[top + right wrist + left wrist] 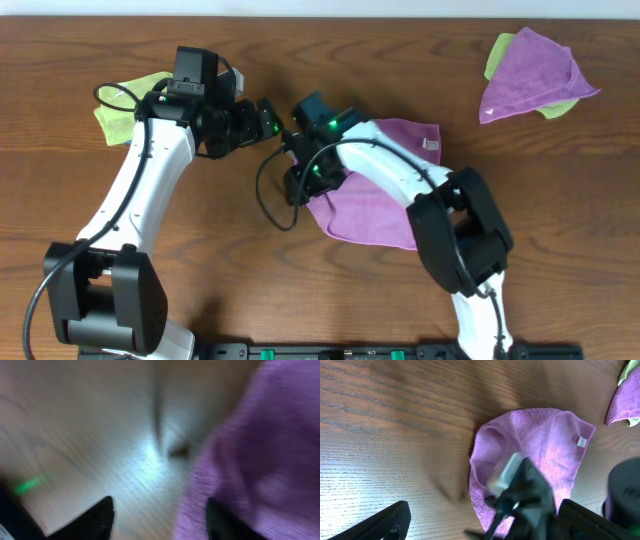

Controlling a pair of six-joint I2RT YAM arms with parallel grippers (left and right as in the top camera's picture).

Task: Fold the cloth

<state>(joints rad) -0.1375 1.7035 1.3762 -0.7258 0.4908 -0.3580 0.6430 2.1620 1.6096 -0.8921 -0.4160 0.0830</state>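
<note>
The purple cloth (pixel 385 205) lies rumpled on the wooden table at the centre, with a white label at its far right corner. My right gripper (pixel 299 186) is open at the cloth's left edge. In the right wrist view (pixel 160 520) one finger is over bare wood and the other over the purple cloth (pixel 260 450); the view is blurred. My left gripper (pixel 272 120) is open and empty, above the table just left of the cloth. The left wrist view shows its spread fingers (pixel 485 527), the cloth (pixel 545 440) and the right gripper over it.
A yellow-green cloth (pixel 125 112) lies at the far left under the left arm. A purple cloth on top of a green one (pixel 535 75) lies at the back right. The right arm's cable loops over the wood left of the cloth.
</note>
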